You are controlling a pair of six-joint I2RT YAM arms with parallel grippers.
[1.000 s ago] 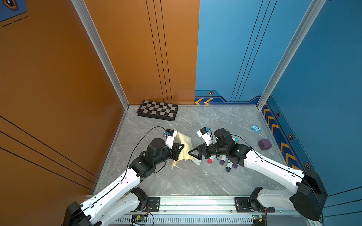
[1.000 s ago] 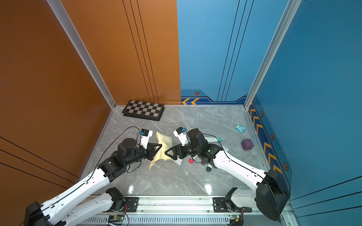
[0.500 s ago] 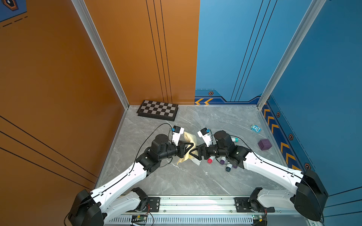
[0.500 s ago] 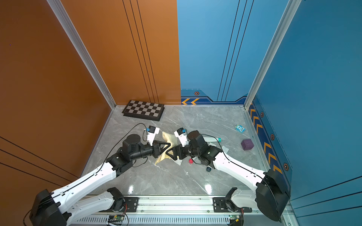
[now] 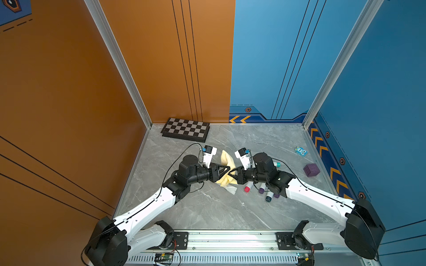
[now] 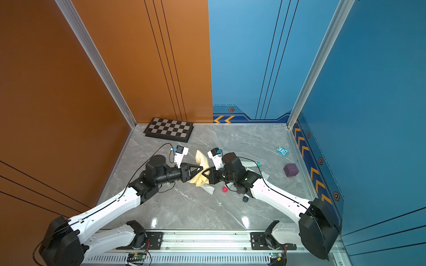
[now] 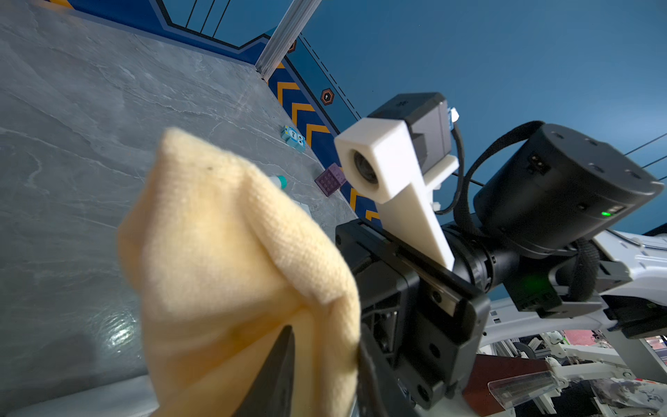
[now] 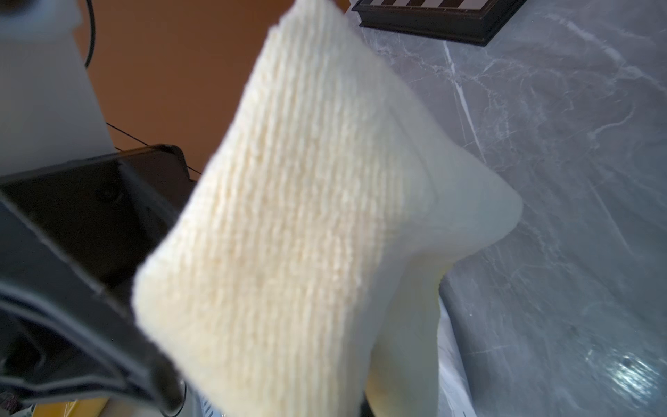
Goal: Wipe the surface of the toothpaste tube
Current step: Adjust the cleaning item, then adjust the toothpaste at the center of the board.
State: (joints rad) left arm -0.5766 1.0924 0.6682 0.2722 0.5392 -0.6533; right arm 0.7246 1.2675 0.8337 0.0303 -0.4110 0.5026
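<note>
A: Start at the right gripper (image 5: 232, 172). How do the jaws stand?

B: Closed tight, pinching the yellow cloth (image 5: 225, 157). In the right wrist view the cloth (image 8: 288, 216) rises straight out from the jaws and fills most of the frame.

A: And the left gripper (image 5: 228, 167)?

B: It is tip to tip with the right one, nose in the same cloth. Its wrist view shows two dark fingers (image 7: 274, 375) with cloth between them. I cannot tell whether those jaws pinch the cloth or stand apart.

A: How does the cloth lie overall?

B: It sits between the two grippers, mid-table. One part reaches toward the far wall. The rest bunches just below the tips, over a crumpled white sheet (image 5: 231, 189).

A: Where's the tube?

B: The tube (image 6: 251, 163) lies on the table (image 5: 207, 207) behind the right wrist, apart from the cloth and away from both sets of jaws. Its teal cap (image 5: 277, 164) pokes out past the arm in both top views.

A: What's further out?

B: A few markers (image 5: 247, 189) lie by the right forearm. A purple cube (image 5: 311, 170) and a small blue toy (image 5: 301, 151) sit near the right wall. A chessboard (image 5: 185, 129) rests in the far left corner.
</note>
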